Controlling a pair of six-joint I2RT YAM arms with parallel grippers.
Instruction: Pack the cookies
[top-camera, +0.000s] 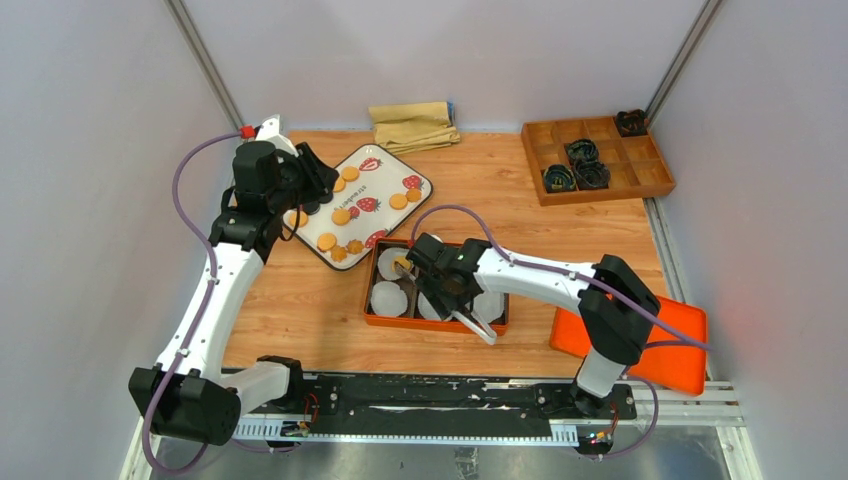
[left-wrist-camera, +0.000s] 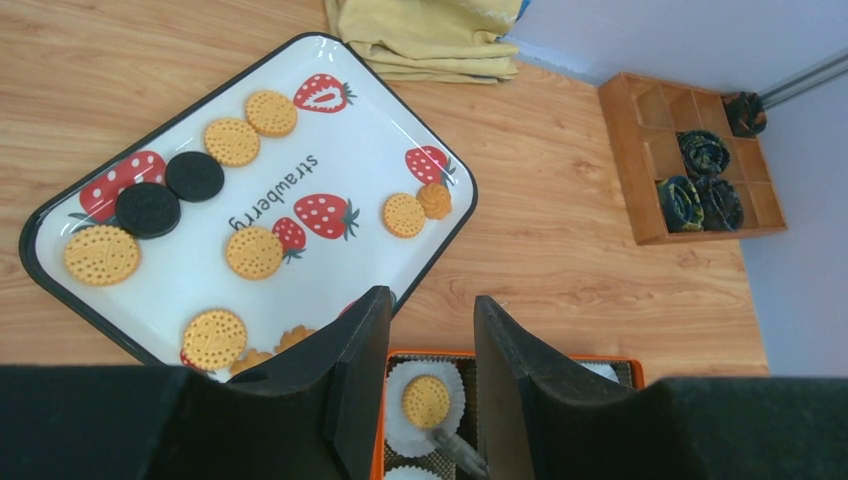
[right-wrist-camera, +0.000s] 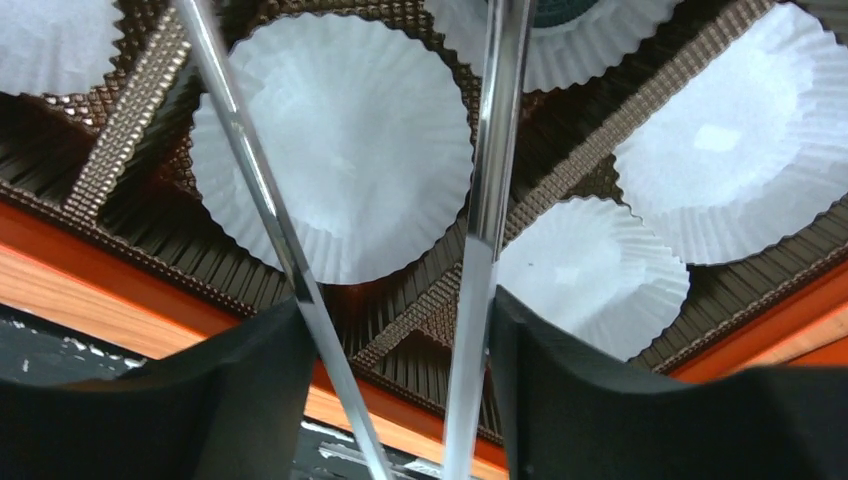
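Several golden cookies (top-camera: 341, 215) and two black ones (left-wrist-camera: 195, 176) lie on a white strawberry-print tray (top-camera: 395, 170), which also shows in the left wrist view (left-wrist-camera: 370, 150). One golden cookie (left-wrist-camera: 427, 401) sits in a white paper cup at the back left of the orange box (top-camera: 435, 325). My left gripper (left-wrist-camera: 432, 300) is open and empty, above the tray's left edge. My right gripper (right-wrist-camera: 395, 300) holds silver tongs (right-wrist-camera: 482, 200) over the box (top-camera: 443, 280). The tongs' arms are spread over empty paper cups (right-wrist-camera: 335, 140). A tongs tip (left-wrist-camera: 455, 450) is beside the packed cookie.
A folded yellow cloth (top-camera: 413, 125) lies at the back. A wooden compartment box (top-camera: 597, 158) with dark coiled items stands back right. An orange lid (top-camera: 640, 345) lies at the front right, partly under my right arm. A black rail runs along the near edge.
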